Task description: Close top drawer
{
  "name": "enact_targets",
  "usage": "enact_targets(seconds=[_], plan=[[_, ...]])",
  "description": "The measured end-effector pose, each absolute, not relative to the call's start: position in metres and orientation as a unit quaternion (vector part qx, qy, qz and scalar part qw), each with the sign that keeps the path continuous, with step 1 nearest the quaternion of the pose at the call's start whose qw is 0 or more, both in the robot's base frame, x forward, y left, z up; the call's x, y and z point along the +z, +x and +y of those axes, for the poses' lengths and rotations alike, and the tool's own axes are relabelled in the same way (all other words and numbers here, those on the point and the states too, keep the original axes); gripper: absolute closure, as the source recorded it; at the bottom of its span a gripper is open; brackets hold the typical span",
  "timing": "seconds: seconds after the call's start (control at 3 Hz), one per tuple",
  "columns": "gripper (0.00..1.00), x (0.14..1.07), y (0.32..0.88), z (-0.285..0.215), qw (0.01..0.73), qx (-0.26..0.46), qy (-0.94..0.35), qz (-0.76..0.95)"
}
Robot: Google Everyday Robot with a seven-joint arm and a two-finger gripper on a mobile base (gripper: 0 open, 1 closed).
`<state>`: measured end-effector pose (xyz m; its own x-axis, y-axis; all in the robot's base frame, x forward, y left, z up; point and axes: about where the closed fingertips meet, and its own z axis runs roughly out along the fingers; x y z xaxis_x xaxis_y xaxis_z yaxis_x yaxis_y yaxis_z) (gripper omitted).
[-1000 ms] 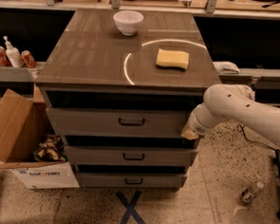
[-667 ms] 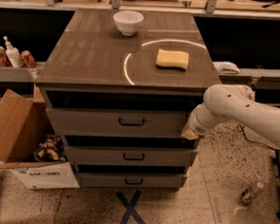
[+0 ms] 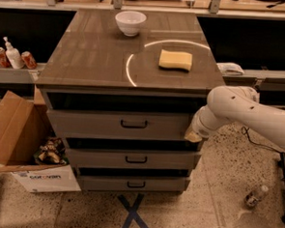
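Note:
The top drawer (image 3: 98,123) is a wide grey metal drawer with the tallest front and a small dark pull handle (image 3: 133,124) at its centre. It stands pulled out a little from the cabinet, with a dark gap above its front. My gripper (image 3: 193,135) is at the right end of the drawer front, touching or nearly touching its right corner. The white arm (image 3: 251,113) reaches in from the right.
Two shorter drawers (image 3: 135,159) sit below. On the cabinet top (image 3: 87,59) are a white bowl (image 3: 130,22) and a yellow sponge (image 3: 175,59). A cardboard box (image 3: 20,142) stands at the left, a bottle (image 3: 254,195) lies on the floor right, blue tape X (image 3: 133,213) in front.

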<state>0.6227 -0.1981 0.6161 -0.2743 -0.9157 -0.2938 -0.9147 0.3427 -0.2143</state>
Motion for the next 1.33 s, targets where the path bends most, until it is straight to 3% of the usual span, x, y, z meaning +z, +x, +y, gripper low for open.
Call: enact_targets(seconds=[0.33, 1.0, 1.33], plan=[[1.0, 0.616, 0.6226, -0.198, 0.185, -0.001, -0.573, 0.798], [0.59, 0.6124, 0.6215, -0.1966, 0.183, 0.001, -0.574, 0.798], [0.61, 0.6106, 0.6209, -0.1959, 0.181, 0.002, -0.575, 0.798]])
